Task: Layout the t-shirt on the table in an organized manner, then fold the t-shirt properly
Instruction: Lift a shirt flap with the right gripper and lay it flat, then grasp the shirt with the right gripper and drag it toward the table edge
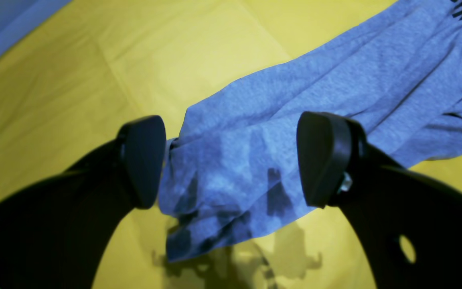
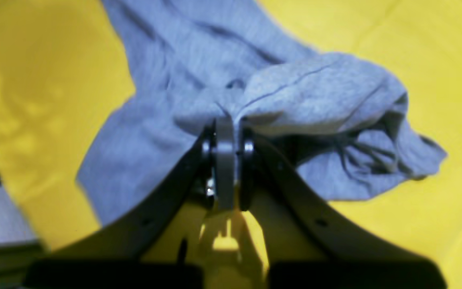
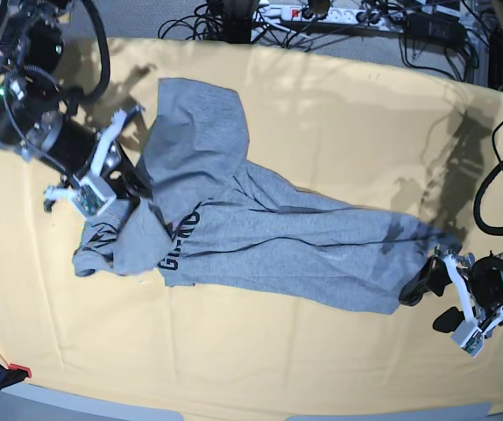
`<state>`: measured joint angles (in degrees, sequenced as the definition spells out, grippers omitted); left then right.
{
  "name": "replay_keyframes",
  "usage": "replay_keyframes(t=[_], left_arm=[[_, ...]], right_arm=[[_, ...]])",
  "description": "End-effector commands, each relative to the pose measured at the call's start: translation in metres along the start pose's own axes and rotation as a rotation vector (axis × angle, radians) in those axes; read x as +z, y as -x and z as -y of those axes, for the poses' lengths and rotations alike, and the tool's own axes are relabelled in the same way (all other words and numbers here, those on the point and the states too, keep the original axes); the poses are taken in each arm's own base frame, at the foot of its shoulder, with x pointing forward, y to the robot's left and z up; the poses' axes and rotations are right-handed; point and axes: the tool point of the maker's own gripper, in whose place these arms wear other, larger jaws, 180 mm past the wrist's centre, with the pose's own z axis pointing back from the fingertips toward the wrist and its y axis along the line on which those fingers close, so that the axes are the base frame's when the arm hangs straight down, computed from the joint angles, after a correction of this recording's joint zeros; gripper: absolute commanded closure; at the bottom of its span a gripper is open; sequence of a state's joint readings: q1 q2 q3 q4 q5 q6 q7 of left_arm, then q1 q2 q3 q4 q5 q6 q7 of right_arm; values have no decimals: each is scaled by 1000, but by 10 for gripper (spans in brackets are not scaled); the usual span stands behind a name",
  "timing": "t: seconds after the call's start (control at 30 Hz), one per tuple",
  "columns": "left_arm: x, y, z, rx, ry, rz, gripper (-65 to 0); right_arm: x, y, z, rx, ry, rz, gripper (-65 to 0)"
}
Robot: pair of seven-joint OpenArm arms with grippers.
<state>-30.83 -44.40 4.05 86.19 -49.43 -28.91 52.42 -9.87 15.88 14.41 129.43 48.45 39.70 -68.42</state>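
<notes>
Base view, from its left: the right gripper (image 3: pixel 133 200) is pinched tight on a bunched fold of the t-shirt (image 3: pixel 260 237), near the black lettering, and the right wrist view shows cloth puckering out of the closed jaws; that grip looks meant to anchor or pull one end. The grey shirt lies crumpled and stretched across the middle of the table (image 3: pixel 339 123), not yet flat. At the right, the left gripper (image 1: pixel 231 160) stands wide, its pads straddling the shirt's far corner without clamping it, probably lined up to seize that end.
</notes>
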Motion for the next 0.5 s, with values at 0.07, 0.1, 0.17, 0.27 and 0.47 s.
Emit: replay_keyframes(t=[0.07, 0.1, 0.17, 0.27, 0.47], left_arm=[[10, -20, -9, -17, -25, 55, -494], [10, -20, -9, -18, -25, 56, -494], [10, -20, -9, -18, -25, 56, -494], [10, -20, -9, -18, -26, 55, -494], [10, -22, -7, -9, -14, 65, -494]], right_arm=[[19, -5, -13, 30, 11, 30, 0], [22, 3, -15, 12, 13, 8, 0], [28, 20, -16, -25, 24, -35, 0], [40, 32, -9, -102, 71, -56, 0], [61, 37, 20, -157, 198, -40, 0]])
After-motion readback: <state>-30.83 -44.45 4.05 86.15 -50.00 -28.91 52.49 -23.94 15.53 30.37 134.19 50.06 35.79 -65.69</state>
